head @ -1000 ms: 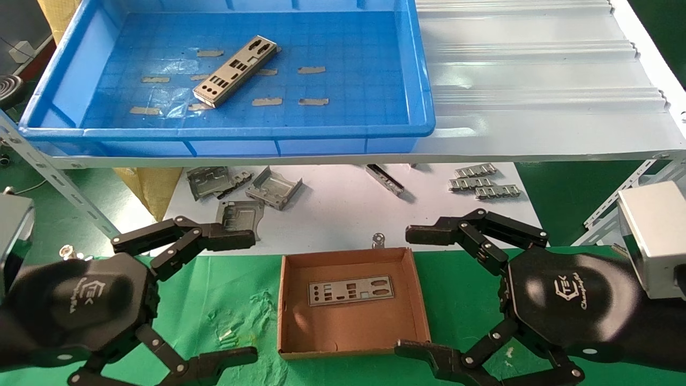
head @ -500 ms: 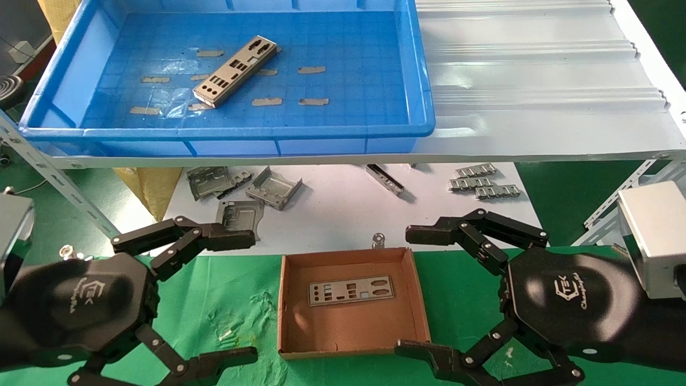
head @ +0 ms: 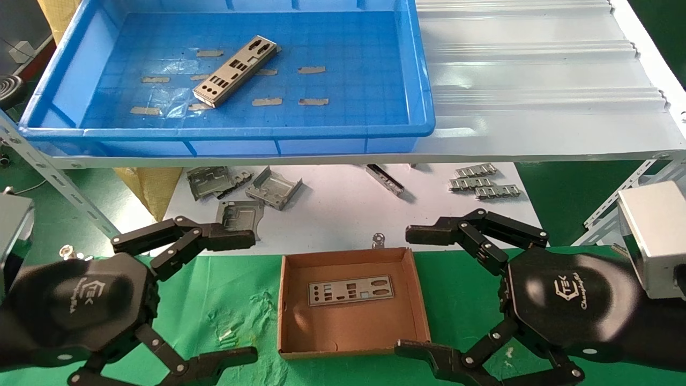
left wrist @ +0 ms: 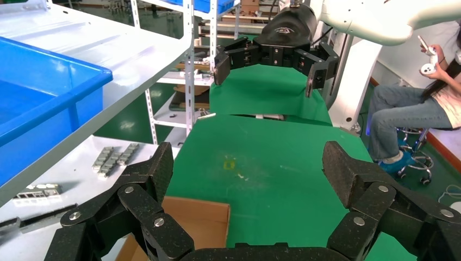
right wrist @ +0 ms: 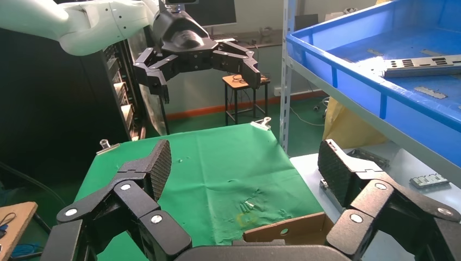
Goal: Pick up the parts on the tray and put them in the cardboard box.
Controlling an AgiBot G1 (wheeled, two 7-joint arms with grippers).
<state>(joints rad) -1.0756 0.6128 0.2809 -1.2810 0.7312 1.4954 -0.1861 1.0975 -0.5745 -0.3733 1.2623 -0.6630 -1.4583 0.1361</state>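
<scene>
One silver-grey punched plate (head: 235,71) lies slanted on the floor of the blue tray (head: 423,102) on the upper shelf; it also shows in the right wrist view (right wrist: 421,63). A second plate (head: 350,290) lies flat in the brown cardboard box (head: 420,300) on the green cloth. My left gripper (head: 244,297) hovers open and empty left of the box. My right gripper (head: 410,292) hovers open and empty right of the box. The box corner shows in the left wrist view (left wrist: 206,223) and the box wall in the right wrist view (right wrist: 282,231).
Bent grey brackets (head: 273,188) and ribbed linked strips (head: 485,185) lie on the white sheet (head: 343,214) under the shelf. A white corrugated metal sheet (head: 536,80) lies right of the tray. Slotted shelf struts (head: 59,182) stand at both sides. A seated person (left wrist: 418,109) shows beyond the table.
</scene>
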